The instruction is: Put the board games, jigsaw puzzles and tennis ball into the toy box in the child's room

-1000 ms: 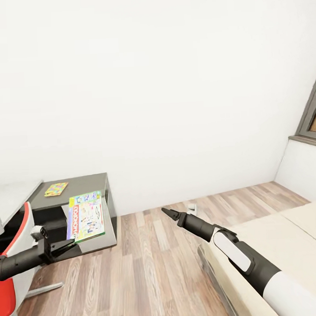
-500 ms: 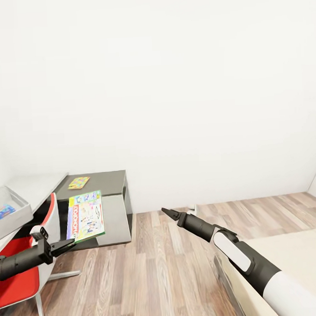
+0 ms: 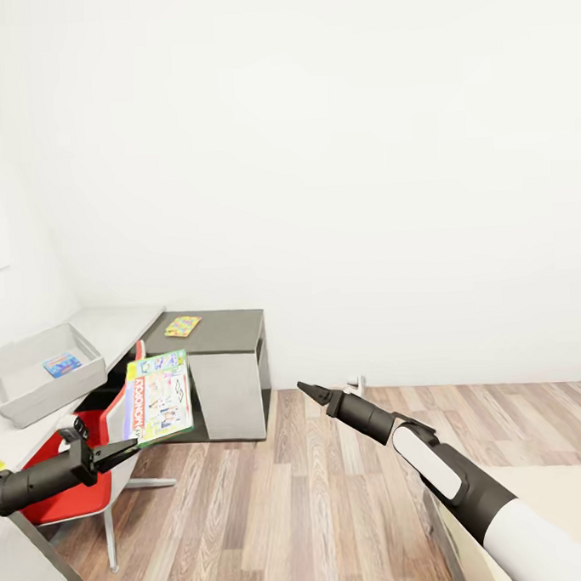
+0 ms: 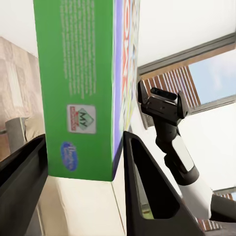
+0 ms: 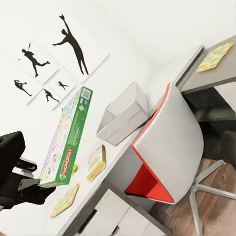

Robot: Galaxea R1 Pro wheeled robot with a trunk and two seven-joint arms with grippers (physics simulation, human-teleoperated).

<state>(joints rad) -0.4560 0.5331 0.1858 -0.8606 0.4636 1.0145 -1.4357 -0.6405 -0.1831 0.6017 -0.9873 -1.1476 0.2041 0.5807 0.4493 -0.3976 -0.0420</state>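
At the lower left of the head view, the left gripper (image 3: 120,454) has its jaws clamped on the bottom edge of the Monopoly box (image 3: 157,397), which stands upright in the air in front of the red chair (image 3: 75,485). The left wrist view shows the box's green side (image 4: 78,88) pinched between both fingers (image 4: 147,191). The right gripper (image 3: 311,393), at centre frame over the wood-plank floor (image 3: 276,504), holds nothing, its jaws wide open. On the counter (image 3: 122,323) at left sits the toy box (image 3: 40,390), a small colourful item inside. A jigsaw puzzle (image 3: 182,326) lies on the dark grey cabinet (image 3: 220,332) beyond. In the right wrist view, another jigsaw puzzle (image 5: 65,200) and a flat game box (image 5: 96,162) lie on the counter.
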